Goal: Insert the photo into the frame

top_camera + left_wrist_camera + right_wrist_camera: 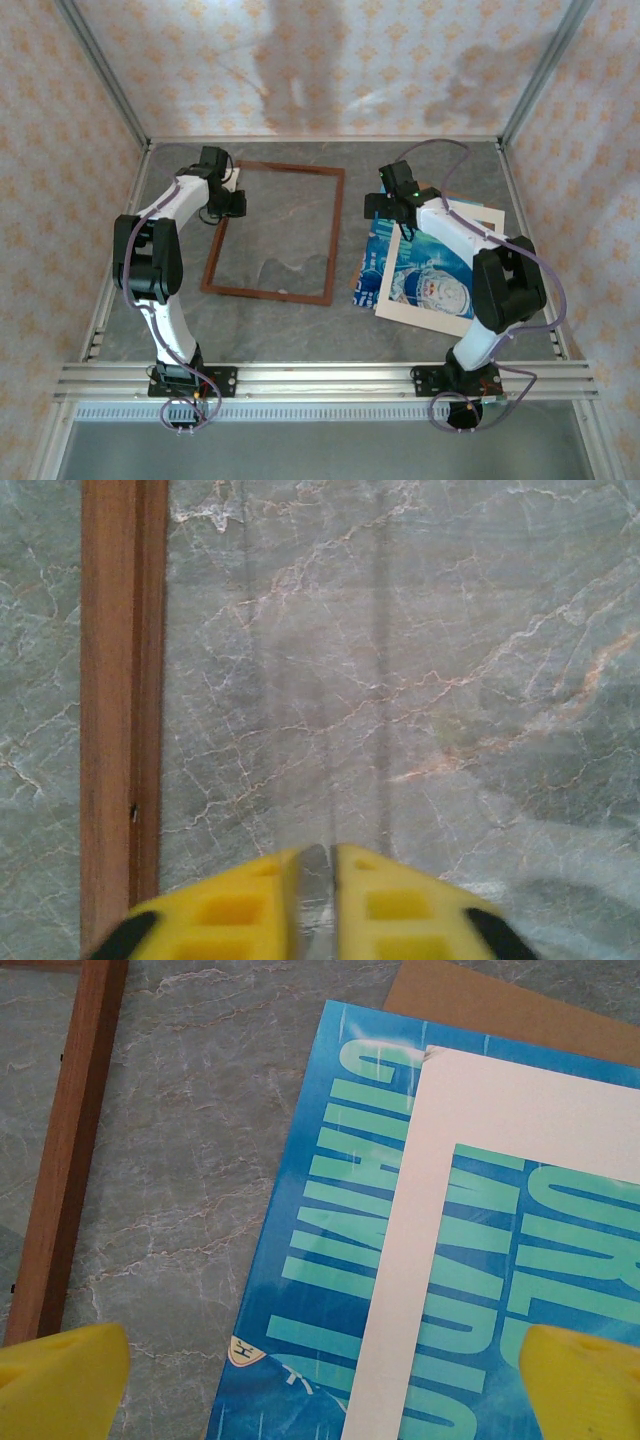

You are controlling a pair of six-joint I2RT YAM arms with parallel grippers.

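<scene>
From above, the frame (265,292) lay flat on the bench (300,335) toward its far-left corner, with my left gripper (232,203) at the frame's left rail; the photo (425,280) lay near the bench's right edge under a cream mat (420,312), my right gripper (385,207) over their far-left corner.

At my left wrist, the fingers (400,910) stood almost pressed together, a thin slit between them, beside a frame rail; I could not tell whether they pinched anything.

At my right wrist, the fingers (60,1380) were spread wide above the photo; the mat lay on it and brown cardboard (500,1005) beneath.

Blue photo (425,280) beside reddish-brown frame (337,235)
</scene>
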